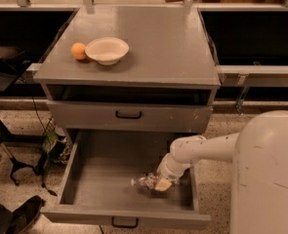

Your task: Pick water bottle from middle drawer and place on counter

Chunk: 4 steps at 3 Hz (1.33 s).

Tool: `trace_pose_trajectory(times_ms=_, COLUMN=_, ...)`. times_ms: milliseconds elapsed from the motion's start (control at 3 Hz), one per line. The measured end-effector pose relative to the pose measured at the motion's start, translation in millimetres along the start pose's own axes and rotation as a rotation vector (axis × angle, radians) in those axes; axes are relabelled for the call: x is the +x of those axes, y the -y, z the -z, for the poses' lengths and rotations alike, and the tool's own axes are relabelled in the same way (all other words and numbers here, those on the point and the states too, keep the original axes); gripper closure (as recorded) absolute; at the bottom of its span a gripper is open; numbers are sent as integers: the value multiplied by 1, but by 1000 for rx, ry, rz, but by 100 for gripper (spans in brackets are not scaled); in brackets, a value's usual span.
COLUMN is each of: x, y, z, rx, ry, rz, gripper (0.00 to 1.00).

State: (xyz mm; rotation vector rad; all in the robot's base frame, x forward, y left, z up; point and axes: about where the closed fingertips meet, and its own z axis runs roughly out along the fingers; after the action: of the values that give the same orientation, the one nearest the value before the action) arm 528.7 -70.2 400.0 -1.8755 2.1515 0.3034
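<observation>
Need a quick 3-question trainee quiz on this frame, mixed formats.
1. True or false: the water bottle stands upright on the counter.
2. The gripper is: A) above the bowl; B) inside the open drawer, at the bottle; C) resting on the counter.
3. Fill in: beside the bowl lies an ____.
Key: 1 false, it lies in the open drawer; 2 B; 3 orange.
</observation>
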Motion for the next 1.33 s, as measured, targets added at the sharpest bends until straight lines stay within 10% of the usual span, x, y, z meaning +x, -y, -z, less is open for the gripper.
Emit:
trace_pose_trajectory(times_ms=667, x=-27, y=16, z=105, rx=-19, ry=89, rz=-21, gripper=100)
trace_pose_trajectory(times_ms=1333, x=-42, y=42, z=324, rx=82, ry=118, rz=12, gripper=100)
